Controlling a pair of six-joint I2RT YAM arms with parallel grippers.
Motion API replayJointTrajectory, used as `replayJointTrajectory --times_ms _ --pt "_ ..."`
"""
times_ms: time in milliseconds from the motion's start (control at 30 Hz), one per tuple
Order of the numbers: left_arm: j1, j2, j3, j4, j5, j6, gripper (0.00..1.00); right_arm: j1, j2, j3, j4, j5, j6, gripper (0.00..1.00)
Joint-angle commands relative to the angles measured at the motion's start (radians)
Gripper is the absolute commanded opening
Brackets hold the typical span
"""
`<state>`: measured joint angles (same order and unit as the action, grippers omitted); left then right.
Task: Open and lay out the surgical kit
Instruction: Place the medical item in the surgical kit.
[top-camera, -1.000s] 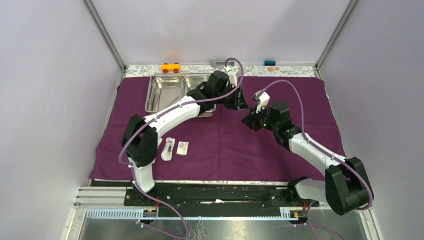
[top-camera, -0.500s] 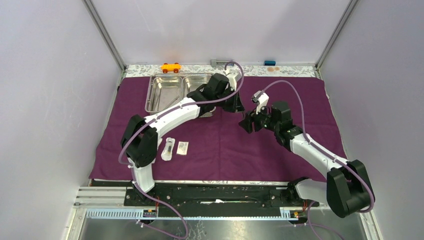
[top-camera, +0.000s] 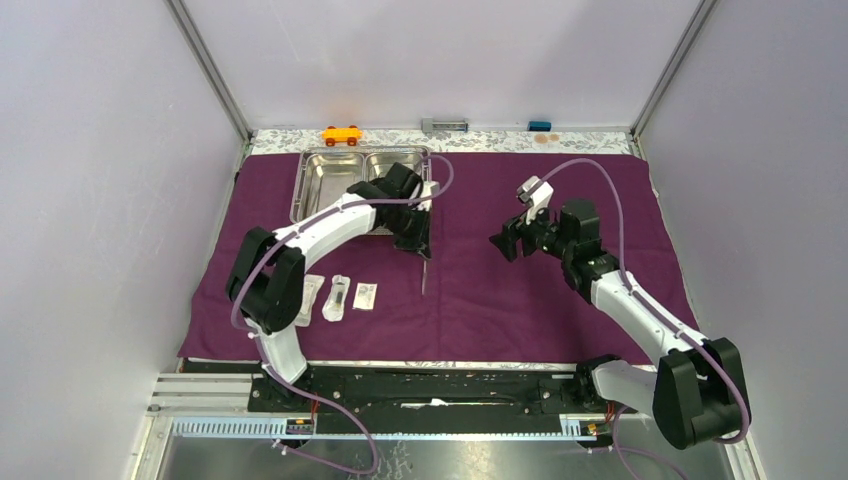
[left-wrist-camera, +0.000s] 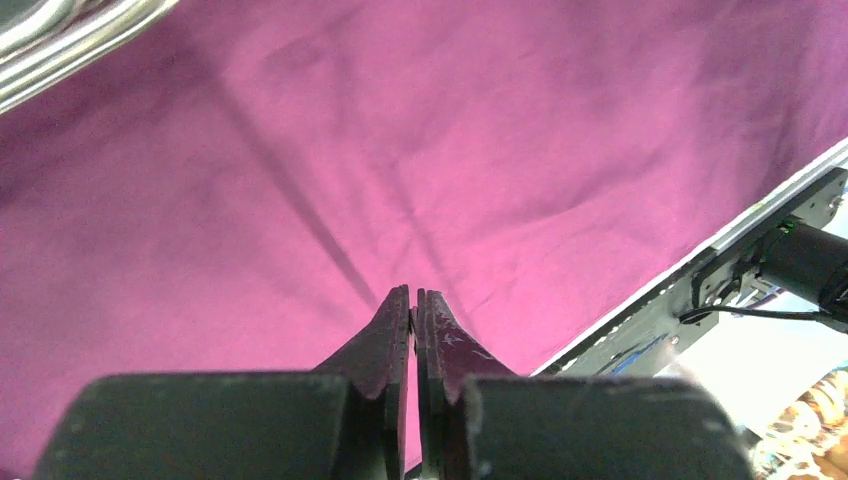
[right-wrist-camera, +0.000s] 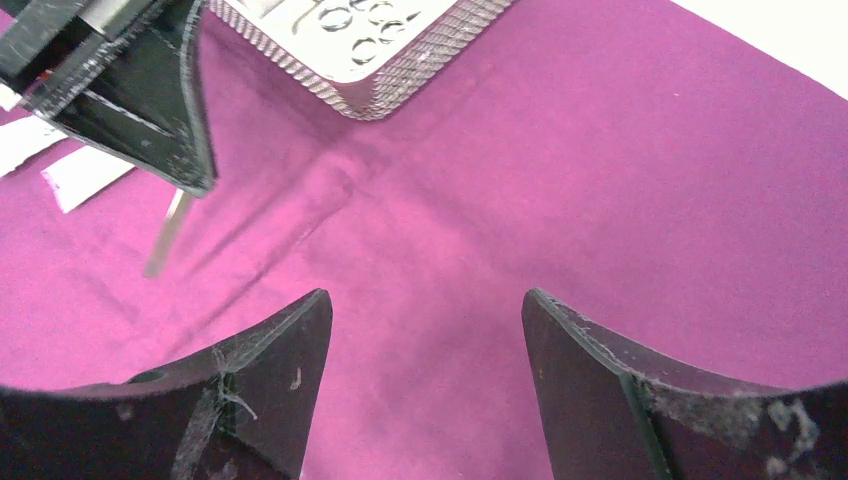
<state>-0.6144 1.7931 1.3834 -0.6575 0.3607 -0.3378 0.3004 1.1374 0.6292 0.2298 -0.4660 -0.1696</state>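
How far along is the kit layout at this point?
Done: purple cloth spread flat, three packets laid out on it. In hand: left gripper shut on the tweezers, hanging over the cloth. Left: ring-handled forceps lie in the steel tray; right gripper is open and empty.

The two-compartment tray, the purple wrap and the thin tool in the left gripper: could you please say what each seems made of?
The tray looks like polished stainless steel: mirror-bright, full of reflections. The wrap looks like woven cloth: matte and softly creased. The tweezers in the left gripper are probably bare steel, a thin silvery strip, though too small to be sure.
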Motion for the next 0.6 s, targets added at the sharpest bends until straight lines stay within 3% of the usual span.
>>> replayJointTrajectory --times_ms 0,567 --pt "0.080 -0.024 -0.050 -0.082 0.096 0.029 0.00 -0.043 0.002 0.015 0.013 -0.019 -0.033 0.77" --pt "0.131 0.148 0.004 -0.146 0.161 0.023 0.00 -0.071 0.052 0.008 0.017 -0.039 -0.032 0.76"
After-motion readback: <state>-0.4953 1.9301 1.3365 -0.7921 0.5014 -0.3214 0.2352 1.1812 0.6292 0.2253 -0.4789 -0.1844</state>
